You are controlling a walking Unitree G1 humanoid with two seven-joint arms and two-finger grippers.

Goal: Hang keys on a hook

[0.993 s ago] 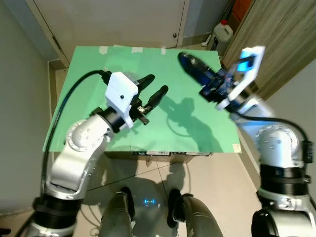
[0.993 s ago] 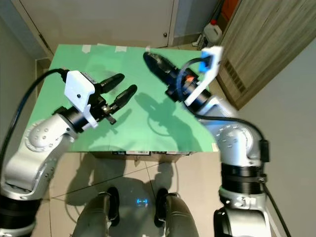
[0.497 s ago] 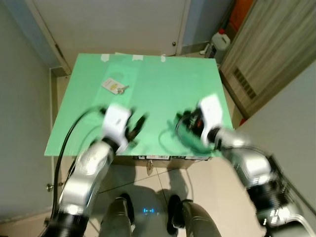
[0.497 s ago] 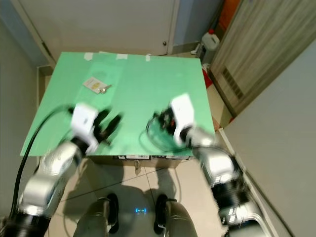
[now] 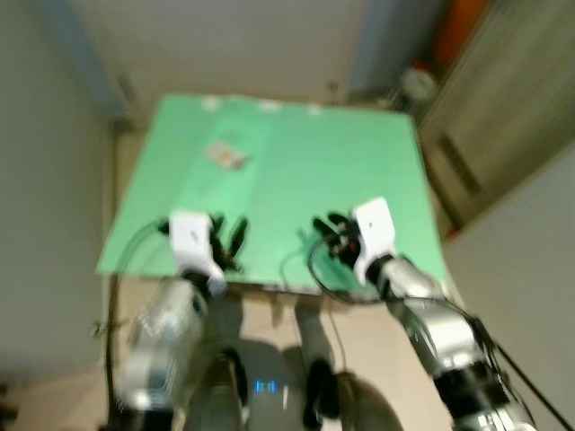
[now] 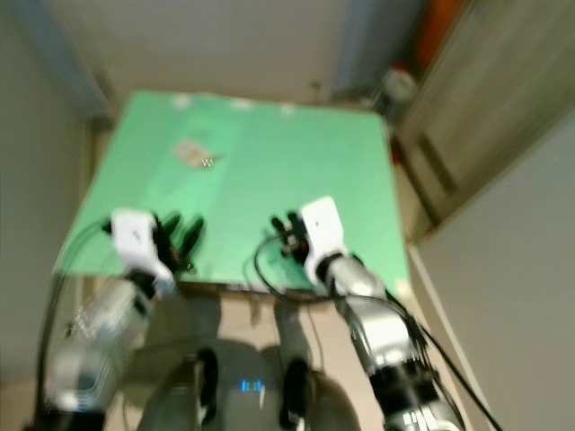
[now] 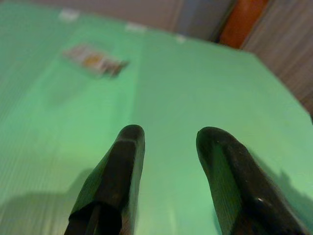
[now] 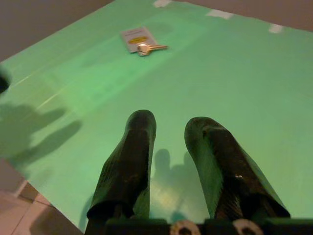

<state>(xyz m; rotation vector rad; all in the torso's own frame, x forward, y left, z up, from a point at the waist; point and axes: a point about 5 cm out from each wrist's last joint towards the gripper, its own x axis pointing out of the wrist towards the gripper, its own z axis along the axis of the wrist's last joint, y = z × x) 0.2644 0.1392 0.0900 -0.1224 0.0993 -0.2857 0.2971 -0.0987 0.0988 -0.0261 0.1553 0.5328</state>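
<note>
A green table [image 5: 296,162] is seen from above in the blurred head views, set before a pale door, with grey wall to the robot's left and a wood-grain panel [image 5: 503,99] to its right; the robot's own legs are made out on the tiled floor below the table's near edge. At the left, the left gripper [image 5: 225,241] is held low over the near edge of the table, its silver arm rising from beneath; in the left wrist view its two black fingers [image 7: 117,181] are seen parted by a moderate gap, nothing being held between them. On the far left part of the table, well apart from both grippers, the keys [image 8: 149,47] are found lying flat, a silver key being attached to a pale rectangular tag [image 8: 136,38] with a yellow stripe; in the head views they are reduced to a small pale smudge [image 5: 225,154]. Strips of pale tape are seen along the far edge of the table. To the right, the right gripper [image 5: 331,235] is held over the near part of the table, a white camera block being carried at its wrist; its fingers [image 8: 129,161] are likewise shown somewhat parted and empty, their shadow being cast on the green surface just beneath. No hook can be made out.
</note>
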